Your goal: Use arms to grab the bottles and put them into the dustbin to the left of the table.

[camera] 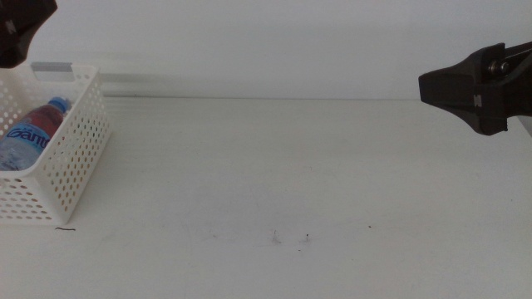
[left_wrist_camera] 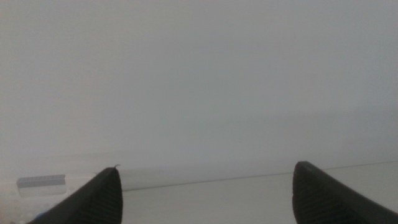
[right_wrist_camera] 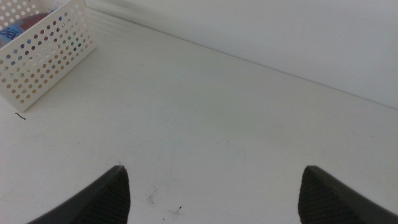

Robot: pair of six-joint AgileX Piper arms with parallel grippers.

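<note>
The dustbin (camera: 79, 158), a white perforated basket with a grey rim handle (camera: 62, 66), stands at the table's left side. Inside it lies a clear bottle (camera: 29, 133) with a blue label and blue cap, and something red shows by its neck. My left gripper (camera: 18, 31) hovers above the dustbin at the picture's top left corner. In the left wrist view its jaws (left_wrist_camera: 205, 186) are open and hold nothing. My right gripper (camera: 453, 87) hangs over the table's right side, far from the dustbin (right_wrist_camera: 43, 53), and it is also open (right_wrist_camera: 211, 186) with nothing in it.
The white table (camera: 283, 174) bears only a few small dark specks (camera: 274, 238) near its front middle and a short dark mark (camera: 65, 229) by the dustbin's front corner. A pale wall rises behind the table's far edge.
</note>
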